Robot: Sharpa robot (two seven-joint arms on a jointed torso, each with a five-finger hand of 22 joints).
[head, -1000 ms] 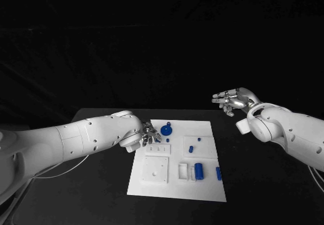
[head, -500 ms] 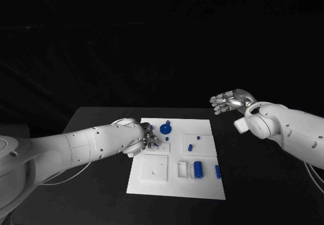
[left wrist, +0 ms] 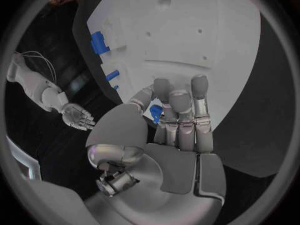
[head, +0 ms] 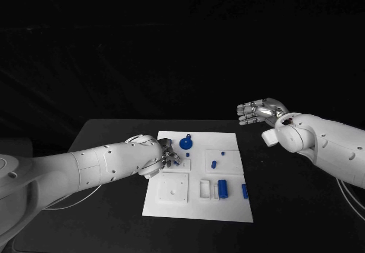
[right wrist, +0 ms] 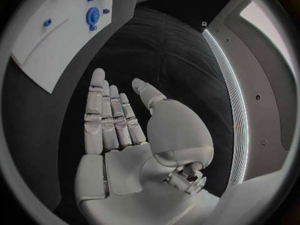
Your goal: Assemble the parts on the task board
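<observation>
The table before me is black and matte, its far edge running straight across left to right. Behind it hangs a dark curtain with faint folds. A thin white cable loops over the table's near left; another trails at the near right.

My head camera is looking down from above at the worktop, taking in the whole white task board from a fair way off. The camera behind my left hand is sitting close over that board, facing along the fingers. The one behind my right hand is pointing across the dark worktop, catching the board's corner well away. All three are sharing the board.
</observation>
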